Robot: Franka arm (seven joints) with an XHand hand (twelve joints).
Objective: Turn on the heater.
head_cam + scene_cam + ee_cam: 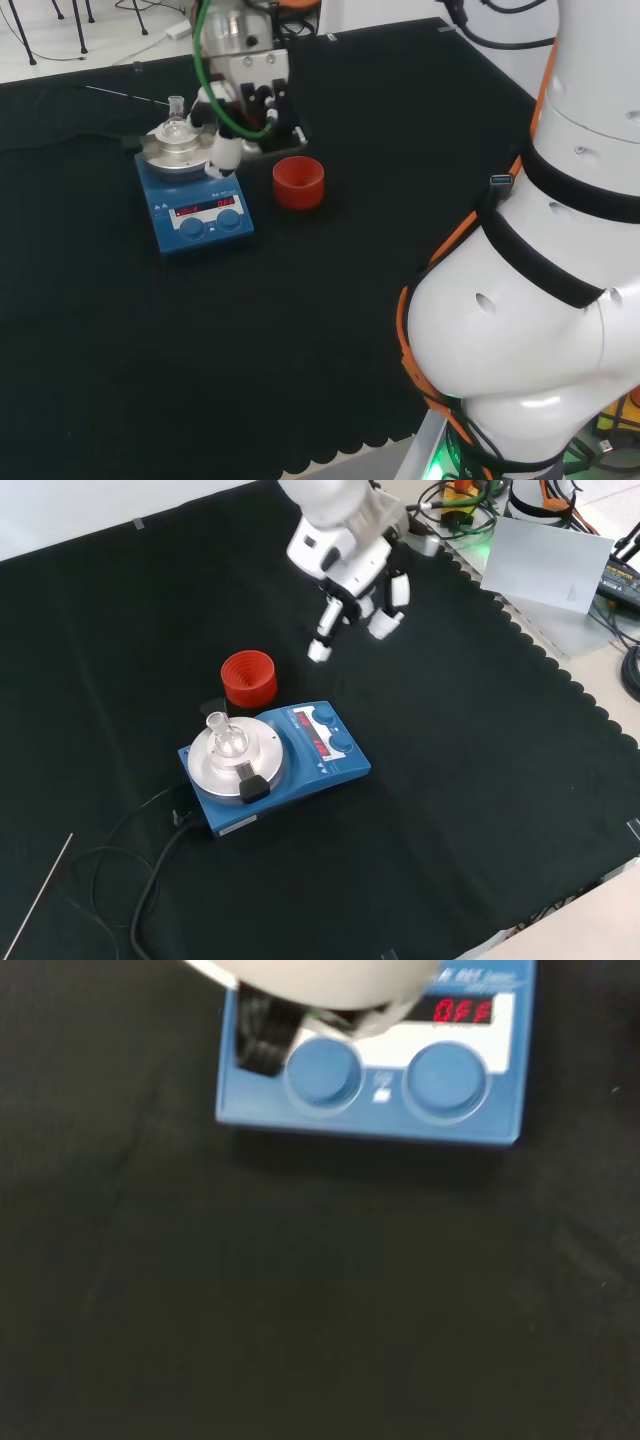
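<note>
Two blue knobs (322, 1070) sit side by side on the heater's (300, 770) front panel, under a strip of red lit figures (463, 1010). In the front view the heater is a blue box near the middle of the cloth (480, 780), its long axis running from lower left to upper right, with the knob end pointing to the upper right, toward the hand (355, 605), and a round silver plate (215, 770) at the other end. A small clear flask (226, 738) stands upright on that plate. A black cable (150, 870) leaves the heater's lower left end and curls over the cloth. A red cup (248, 677) stands just beside the heater, well short of touching it, between it and the hand in the front view. In the head view the heater's (195, 205) knob end faces the bottom of the view, and the cup (298, 182) is to its right. The hand (235, 125) hangs above the cloth, clear of the heater, fingers (320, 645) relaxed and pointing down, holding nothing. From the wrist, a blurred white part of the hand (320, 975) overlaps the panel's edge.
</note>
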